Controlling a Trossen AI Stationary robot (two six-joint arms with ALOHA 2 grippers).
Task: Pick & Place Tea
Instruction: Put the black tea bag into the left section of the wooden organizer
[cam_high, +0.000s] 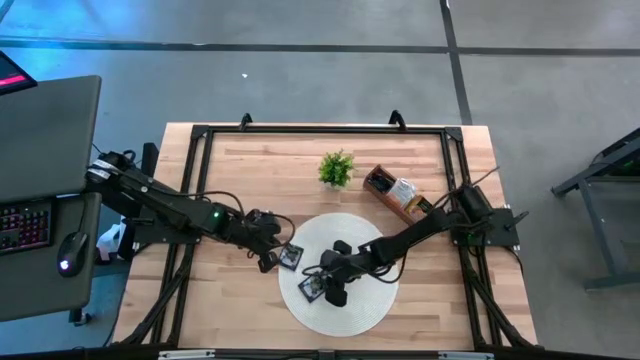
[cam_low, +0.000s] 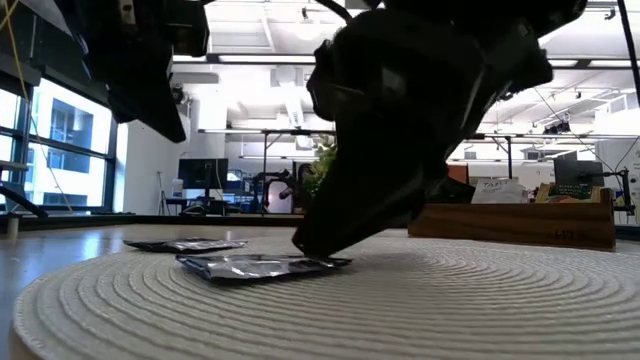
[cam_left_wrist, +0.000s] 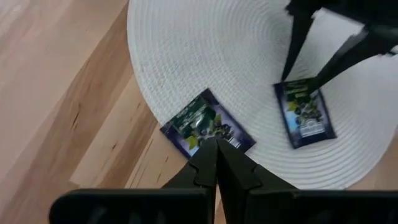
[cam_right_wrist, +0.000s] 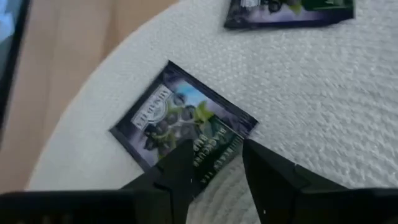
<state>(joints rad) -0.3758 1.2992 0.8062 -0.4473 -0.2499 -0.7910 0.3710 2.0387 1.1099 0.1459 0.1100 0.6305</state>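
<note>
progress: two dark tea sachets on the round white mat (cam_high: 365, 305), first (cam_high: 290, 257) at its edge, second (cam_high: 311, 288) further in; more seem left in the wooden tray (cam_high: 395, 195) | left gripper (cam_left_wrist: 216, 149) jaws shut over first sachet's edge, grip uncertain | right gripper (cam_right_wrist: 214, 162) jaws parted above second, holding nothing | wooden worktop (cam_high: 240, 170), small plant (cam_high: 336, 168); bright office behind

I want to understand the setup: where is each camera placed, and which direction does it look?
High: overhead, straight down; both arms, white mat.
Low: table height, level across mat; dark right gripper close.
Left wrist: down past shut left gripper at a sachet.
Right wrist: down past open right gripper at second sachet.
All share both sachets.
</note>
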